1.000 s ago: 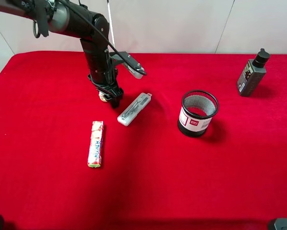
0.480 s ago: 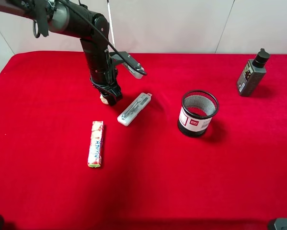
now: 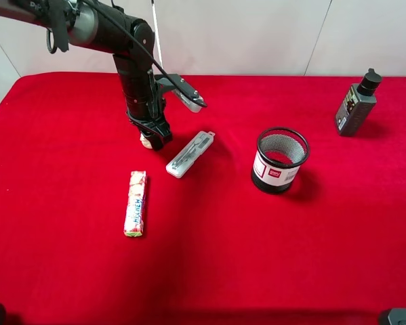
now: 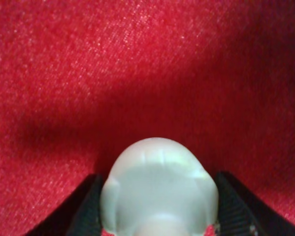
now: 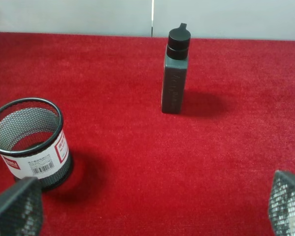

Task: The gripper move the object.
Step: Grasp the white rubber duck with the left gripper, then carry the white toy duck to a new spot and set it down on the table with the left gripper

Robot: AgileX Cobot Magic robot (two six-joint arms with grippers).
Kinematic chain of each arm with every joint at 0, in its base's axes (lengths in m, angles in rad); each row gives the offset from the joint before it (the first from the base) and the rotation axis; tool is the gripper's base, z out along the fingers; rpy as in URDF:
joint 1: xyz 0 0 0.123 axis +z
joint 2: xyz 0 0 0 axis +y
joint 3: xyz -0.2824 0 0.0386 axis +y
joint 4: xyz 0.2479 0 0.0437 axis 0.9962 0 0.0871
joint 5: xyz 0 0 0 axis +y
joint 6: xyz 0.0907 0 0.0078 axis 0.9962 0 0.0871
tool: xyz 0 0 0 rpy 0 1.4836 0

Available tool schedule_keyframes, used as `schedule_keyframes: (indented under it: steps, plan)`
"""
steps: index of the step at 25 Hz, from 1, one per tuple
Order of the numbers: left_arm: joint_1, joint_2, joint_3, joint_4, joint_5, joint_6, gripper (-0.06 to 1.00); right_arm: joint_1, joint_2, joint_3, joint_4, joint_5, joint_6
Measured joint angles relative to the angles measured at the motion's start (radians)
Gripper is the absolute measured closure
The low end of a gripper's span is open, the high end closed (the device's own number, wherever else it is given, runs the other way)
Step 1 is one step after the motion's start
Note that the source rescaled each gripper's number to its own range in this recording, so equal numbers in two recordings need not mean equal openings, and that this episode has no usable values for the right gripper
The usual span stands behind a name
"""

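- The left gripper hangs tip-down over the left half of the bench. It is nearer the far edge than the near one, and its arm reaches in from the far left corner.
- Its jaws are clamped on the object, a small cream-white rounded piece. The left wrist view shows black fingers pressed against both of its sides.
- The object sits low over the red bench top with a dark shadow close under it. Whether it touches the surface cannot be told.
- A white case lies flat and slanted just beside the gripper, on the side toward the right edge. It is apart from the object.
- A candy bar lies toward the near edge from the gripper, well apart from it. Its length runs roughly from far to near.
- A mesh cup stands upright right of the middle, with a white and red label on its wall.
- A dark bottle with a black cap stands upright near the far right corner.
- The right gripper has its textured pads spread wide with nothing between them. Its camera faces the cup and the bottle.
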Motion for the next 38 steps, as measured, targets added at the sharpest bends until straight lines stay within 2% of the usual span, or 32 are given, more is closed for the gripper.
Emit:
schedule_keyframes:
  steps: [6,20,26,38]
  plan:
    - [0.0,-0.008,-0.011,0.0,0.035,-0.016,0.92,0.0,0.0,0.0,0.0,0.0,0.0]
    - [-0.006,-0.013,-0.217,0.0,0.187,-0.038,0.92,0.0,0.0,0.0,0.0,0.0,0.0]
    - [-0.032,-0.013,-0.274,0.008,0.204,-0.039,0.92,0.0,0.0,0.0,0.0,0.0,0.0]
    - [-0.099,-0.013,-0.276,0.008,0.215,-0.085,0.92,0.0,0.0,0.0,0.001,0.0,0.0]
